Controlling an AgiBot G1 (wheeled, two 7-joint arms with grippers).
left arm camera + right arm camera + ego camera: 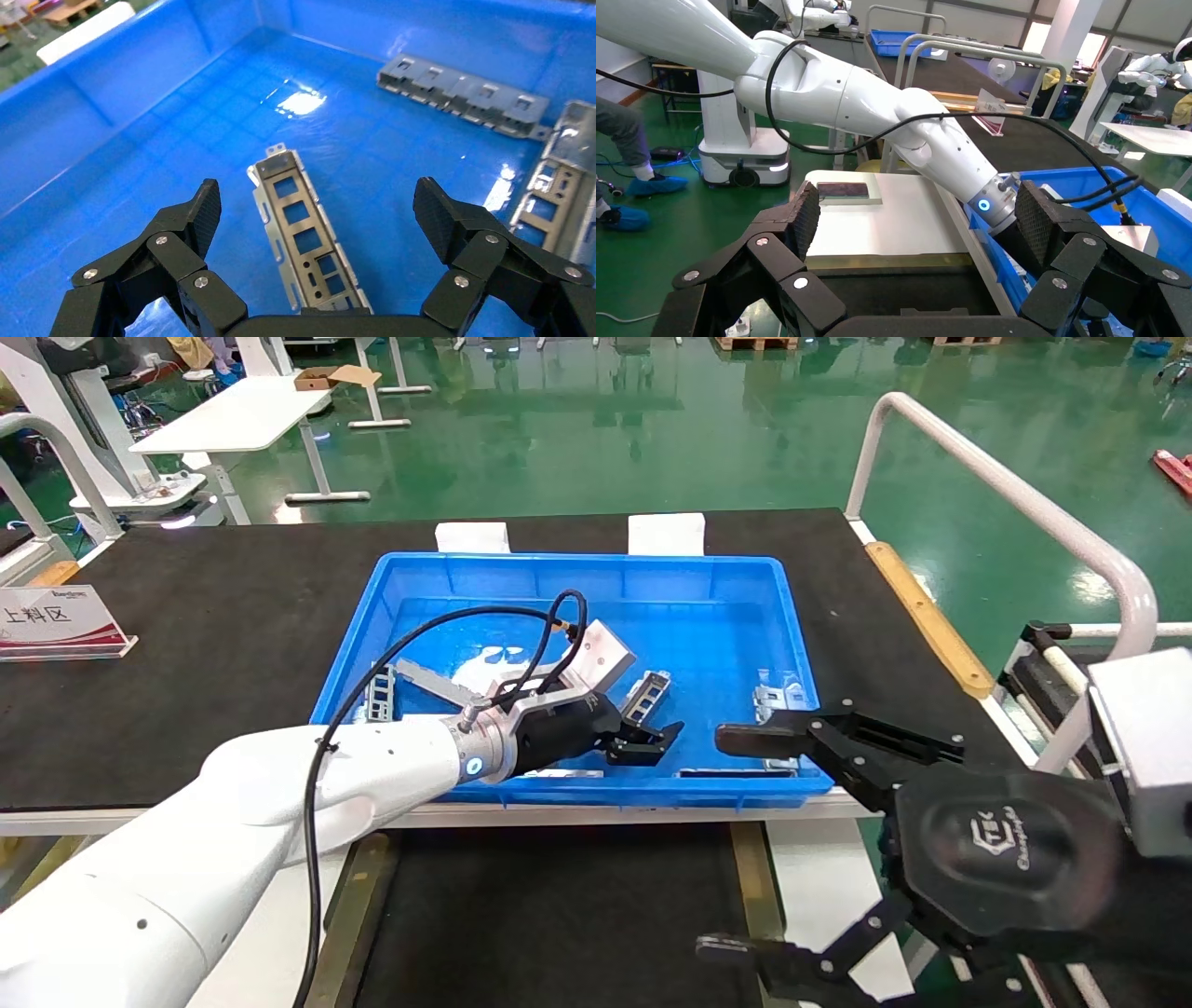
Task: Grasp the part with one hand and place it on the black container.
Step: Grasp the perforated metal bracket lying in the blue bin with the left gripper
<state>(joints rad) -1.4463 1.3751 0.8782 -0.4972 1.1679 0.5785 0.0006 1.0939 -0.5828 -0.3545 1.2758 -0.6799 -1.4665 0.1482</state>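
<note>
Left gripper [647, 740] is inside the blue bin [428, 584], low near its front wall, fingers spread wide and holding nothing. In the left wrist view the left gripper [316, 210] straddles the part [306, 235]: the slim silver-grey bracket lies flat on the bin floor, between the two open fingertips [204, 210], touching neither.

Key relation: the part's long axis runs away from the wrist, roughly along the gripper's reach, so the fingers sit either side of its narrow width. That suits a pinch across the short dimension. The near end of the bracket passes under the palm; the far end, with its small tab, points deeper into the bin. In the head view the part [645, 697] shows just beyond the fingertips, partly hidden by the gripper.

Height above the part is hard to judge from these views; the gripper looks close but probably not yet down at grasp level.

Other brackets [460, 95] lie well apart near the far wall and side of the bin, clear of the fingers.

Right gripper [736, 845] is parked outside the bin at its front right corner, fingers spread, empty. The left arm is clearly nearer the part.

The black container [559, 915] lies below the bin's front edge, with brass-coloured strips along its sides. The part is not yet grasped, so the carry to it remains.
</note>
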